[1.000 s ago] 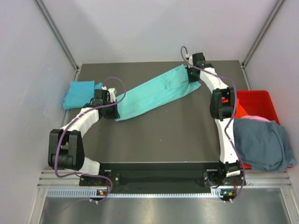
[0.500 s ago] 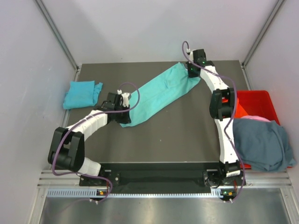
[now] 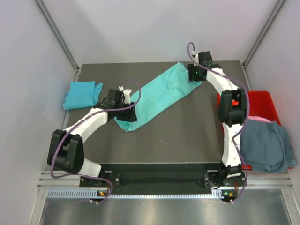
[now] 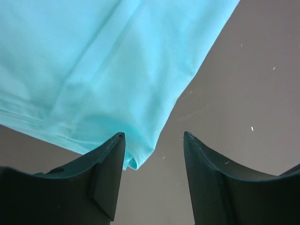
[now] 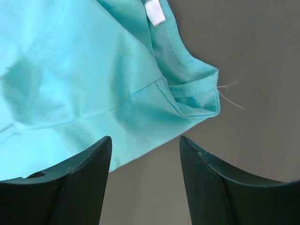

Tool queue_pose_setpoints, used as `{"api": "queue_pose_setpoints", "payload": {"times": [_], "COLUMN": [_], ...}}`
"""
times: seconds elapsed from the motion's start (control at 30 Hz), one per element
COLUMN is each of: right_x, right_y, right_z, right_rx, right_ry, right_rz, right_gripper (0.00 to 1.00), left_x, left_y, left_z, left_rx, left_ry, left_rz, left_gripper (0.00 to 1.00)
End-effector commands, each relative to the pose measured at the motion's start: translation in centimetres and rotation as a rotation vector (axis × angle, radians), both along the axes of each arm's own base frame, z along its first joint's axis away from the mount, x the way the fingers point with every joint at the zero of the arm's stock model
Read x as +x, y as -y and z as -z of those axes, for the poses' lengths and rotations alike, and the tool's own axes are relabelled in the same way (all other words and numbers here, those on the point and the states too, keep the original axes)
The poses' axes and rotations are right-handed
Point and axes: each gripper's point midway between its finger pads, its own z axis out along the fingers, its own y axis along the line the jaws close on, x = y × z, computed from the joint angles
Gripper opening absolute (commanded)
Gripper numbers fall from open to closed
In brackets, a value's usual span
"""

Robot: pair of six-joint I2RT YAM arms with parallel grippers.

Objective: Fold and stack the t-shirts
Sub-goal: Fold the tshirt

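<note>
At the far left of the table (image 3: 187,136) the cyan shirt (image 3: 82,94) lies folded into a small packet, close beside the left gripper.

Next comes the left gripper (image 4: 153,137), poised over the near-left end of the mint shirt (image 3: 159,93). Its jaws stand apart with nothing pinched between them. In the left wrist view the shirt's corner pokes out just beside the left finger, on bare table.

The mint shirt is folded lengthwise into 1 long band that runs diagonally from that corner up to the far right. It looks light, limp and thin, so it will likely sag and fold on itself wherever it is not supported. It should not slip much on the matte table. The 2 end corners look like the best holds, where the hems and layers stack thicker. Each pinch should take all the layers, or the band may fall open.

The right gripper (image 5: 144,139) hangs over the far-right end, jaws also parted and empty. The collar with its white label (image 5: 154,12) and a hemmed corner trailing loose threads lie just ahead of the fingers.

At the right edge the grey shirt (image 3: 265,143) is draped in a heap over the red crate (image 3: 255,101), not yet folded.
</note>
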Motion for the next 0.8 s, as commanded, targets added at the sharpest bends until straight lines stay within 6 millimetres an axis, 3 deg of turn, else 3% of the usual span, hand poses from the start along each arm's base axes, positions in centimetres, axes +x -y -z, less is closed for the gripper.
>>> {"api": "queue_pose_setpoints", "payload": {"times": [0.0,0.1,0.27,0.43,0.63,0.77], "right_x": [0.7,-0.8,-2.9,-3.6,-3.3,-2.9], "right_y": [0.1,-0.6,-1.6,-0.2,1.6,1.6], "right_z": [-9.1,-7.9,-3.0,1.7,3.5,4.5], "right_rx": [0.088,0.141,0.224,0.321,0.399,0.466], "right_ry": [0.201,0.149,0.005,-0.122,-0.162,-0.192], "right_rz": [0.024,0.016,0.013,0.079,0.139,0.155], "right_gripper": [0.6,0.6,0.59,0.58,0.56,0.56], "left_x": [2.5,4.1,5.4,6.9,8.0,8.9], "left_y": [-0.5,-1.9,-3.4,-6.0,-8.0,-9.5], "left_z": [-3.7,-3.9,-1.5,0.6,1.8,2.4], "left_rx": [0.038,0.121,0.226,0.346,0.398,0.411], "left_ry": [0.132,0.185,0.167,0.14,0.111,0.107], "left_rz": [-0.016,-0.05,-0.081,-0.151,-0.192,-0.228], "left_gripper": [0.59,0.61,0.62,0.62,0.63,0.63]}}
